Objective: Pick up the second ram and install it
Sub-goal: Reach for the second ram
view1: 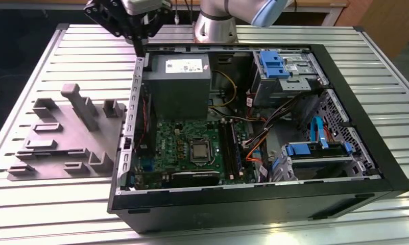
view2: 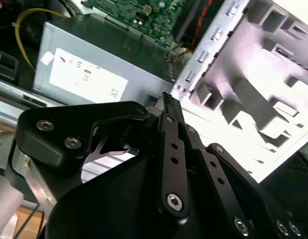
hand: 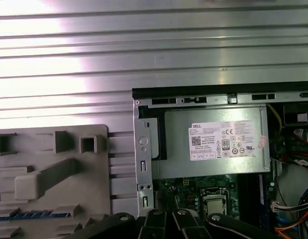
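Note:
The second ram [hand: 34,215] is a thin blue strip lying in a slot of the grey holder block [hand: 49,169] beside the computer case, seen in the first wrist view. My gripper [view1: 141,47] hangs above the case's far corner on the exterior view's left, over the edge next to the grey power supply [view1: 180,76]. Its black fingers [view2: 168,112] are pressed together with nothing between them. The green motherboard [view1: 190,148] lies in the open case [view1: 259,194], with dark memory slots [view1: 230,148] beside the processor.
The holder block [view1: 65,138] sits on the ribbed metal table [view1: 47,204] at the exterior view's left of the case. Blue drive brackets [view1: 313,149] and loose cables [view1: 259,138] fill the case's other half. The arm's base [view1: 214,25] stands behind the case.

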Robot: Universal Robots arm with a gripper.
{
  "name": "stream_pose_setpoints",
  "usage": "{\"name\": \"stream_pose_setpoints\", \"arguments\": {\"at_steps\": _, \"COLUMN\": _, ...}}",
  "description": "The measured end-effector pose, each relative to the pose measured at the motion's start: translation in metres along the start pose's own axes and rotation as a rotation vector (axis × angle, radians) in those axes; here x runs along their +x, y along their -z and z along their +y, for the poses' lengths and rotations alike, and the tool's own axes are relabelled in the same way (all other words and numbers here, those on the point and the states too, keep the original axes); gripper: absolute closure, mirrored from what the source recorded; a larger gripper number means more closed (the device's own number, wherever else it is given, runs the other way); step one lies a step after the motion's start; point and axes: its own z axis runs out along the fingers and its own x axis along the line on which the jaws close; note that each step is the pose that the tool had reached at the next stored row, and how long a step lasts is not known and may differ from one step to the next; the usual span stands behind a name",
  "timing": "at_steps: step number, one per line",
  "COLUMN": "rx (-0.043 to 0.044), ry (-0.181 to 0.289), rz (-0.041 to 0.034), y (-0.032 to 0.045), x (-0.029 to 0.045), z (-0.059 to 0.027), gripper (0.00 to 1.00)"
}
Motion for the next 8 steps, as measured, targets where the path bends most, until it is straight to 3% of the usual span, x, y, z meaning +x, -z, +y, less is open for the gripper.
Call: {"name": "stream_pose_setpoints", "arguments": {"at_steps": 8, "rx": -0.0002, "ry": 0.000, "rz": -0.0043, "y": 0.0001, "x": 0.0296, "z": -0.0022, "gripper": 0.90}}
